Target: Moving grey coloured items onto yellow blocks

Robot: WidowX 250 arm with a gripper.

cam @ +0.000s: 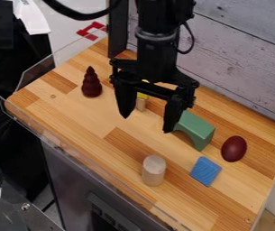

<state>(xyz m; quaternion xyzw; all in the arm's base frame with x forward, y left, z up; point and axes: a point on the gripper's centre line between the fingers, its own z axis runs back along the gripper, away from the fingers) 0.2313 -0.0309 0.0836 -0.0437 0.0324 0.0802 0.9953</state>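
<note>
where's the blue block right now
The blue block is at lower right in the camera view, just below the green arch and the dark red egg.

One cone [92,83], egg [234,149], arch [194,127], cylinder [154,170] and blue block [205,171] each, plus at least one yellow block [142,95].

No text, label, brand or number can be read. In the upper left of the frame there is a red shape [91,32], and I cannot tell if it is a sign or letter.
</note>
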